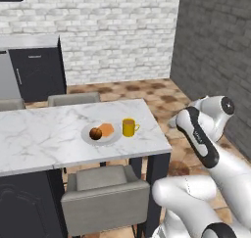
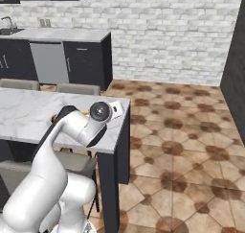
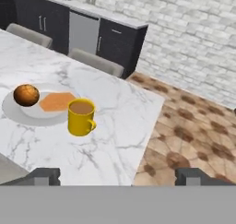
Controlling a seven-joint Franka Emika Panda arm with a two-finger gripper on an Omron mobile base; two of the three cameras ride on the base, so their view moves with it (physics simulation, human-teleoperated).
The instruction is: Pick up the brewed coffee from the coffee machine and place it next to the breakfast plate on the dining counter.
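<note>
The brewed coffee (image 1: pixel 129 127) stood upright on the dining counter (image 1: pixel 44 134), the long marble worktop, just to the right of the breakfast plate (image 1: pixel 100 136) and close enough that the mug seemed to touch or nearly touch its rim. Brown liquid filled the yellow mug in the hand view, where its handle turned toward the near right. On the plate lay a brown ball of food (image 3: pixel 26 94) at the left and a flat orange piece (image 3: pixel 56 101) beside it, both well inside the rim.

The end effector (image 3: pixel 118 176) hung clear of the mug, back beyond the worktop's right end, its two dark finger tips spread wide apart with nothing between them. The mug stood free, with no part of the arm in contact.

By the look of things, the placing step was done: the coffee sat where the task wanted it, and the step in hand was the retreat after release. The next move probably called for nothing more than drawing the arm away without brushing the mug or the worktop's edge.

No brand, label or writing could be read on the mug, the plate or the dark cabinets (image 3: pixel 117 38) along the far wall. Grey chairs (image 1: pixel 105 195) stood tucked against the worktop.
</note>
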